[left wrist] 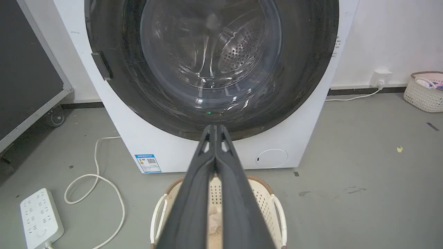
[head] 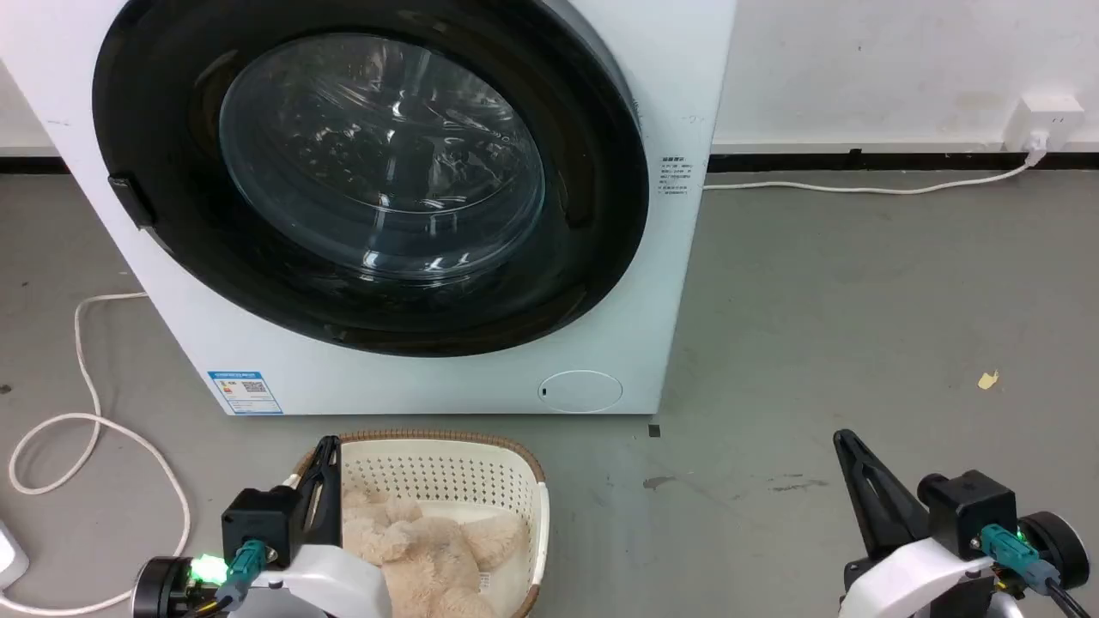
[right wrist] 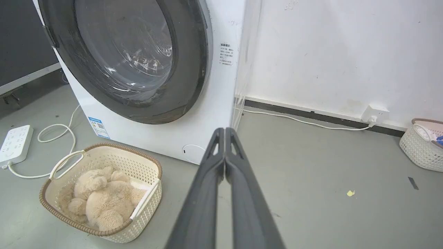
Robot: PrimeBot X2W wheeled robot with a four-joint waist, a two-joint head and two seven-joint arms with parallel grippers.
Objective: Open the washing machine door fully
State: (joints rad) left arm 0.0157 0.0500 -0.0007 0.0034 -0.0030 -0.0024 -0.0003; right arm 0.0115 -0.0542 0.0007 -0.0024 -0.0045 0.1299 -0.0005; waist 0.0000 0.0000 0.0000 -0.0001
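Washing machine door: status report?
Washing machine door closed. Left gripper, right gripper: jaws shut, empty, short of it. Basket on floor below door.

washing machine (head: 412, 382) 1 | baskets (right wrist: 145, 204) (right wrist: 415, 152) 2 | power strip (right wrist: 15, 143) 1

We see the washing machine door (head: 369, 172) rimmed glossy black, the washing machine (head: 412, 386) white with a blue-white sticker (head: 245, 392), and the basket (head: 429, 472) cream and perforated.

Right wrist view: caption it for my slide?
Shut right gripper hangs short of the closed washing machine door; a cream basket holding a plush toy sits on the floor before it.
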